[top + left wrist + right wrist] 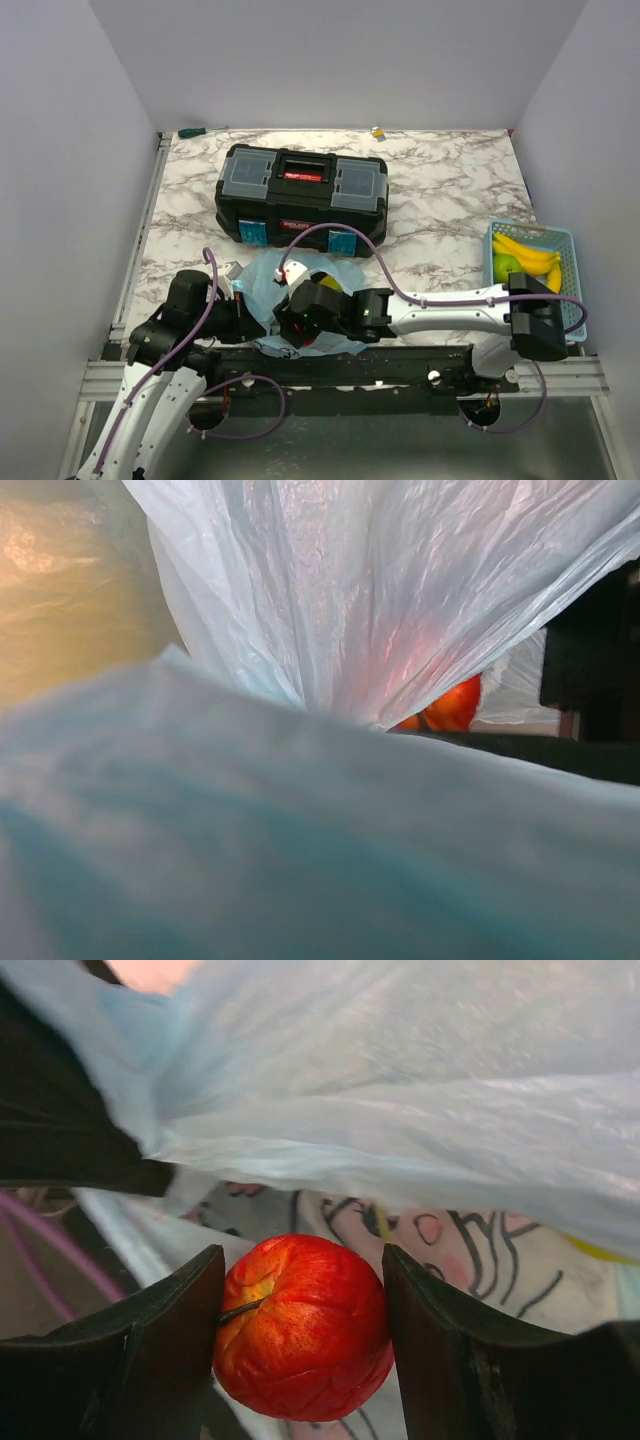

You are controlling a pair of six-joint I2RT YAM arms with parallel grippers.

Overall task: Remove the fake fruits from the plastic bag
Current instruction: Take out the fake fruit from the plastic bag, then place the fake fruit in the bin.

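Note:
The light-blue plastic bag [262, 283] lies crumpled at the near edge, between the arms. My right gripper [297, 318] reaches into it. In the right wrist view the right gripper [303, 1305] is shut on a red apple [300, 1325], one finger [170, 1335] pressing each side, with the printed bag film [420, 1110] over and behind it. My left gripper [243, 305] is at the bag's left edge. Its fingers are hidden under blurred film [300, 860], and taut pleats of bag [350, 580] fan out from there. The apple [455, 705] shows past the film. A yellow patch [330, 284] shows in the bag's mouth.
A black toolbox [300, 195] stands just behind the bag. A light-blue mesh basket [530, 232] at the right edge holds bananas [530, 255] and a green fruit [506, 266]. Two small objects lie at the far edge, one green [190, 131] and one yellow [377, 132].

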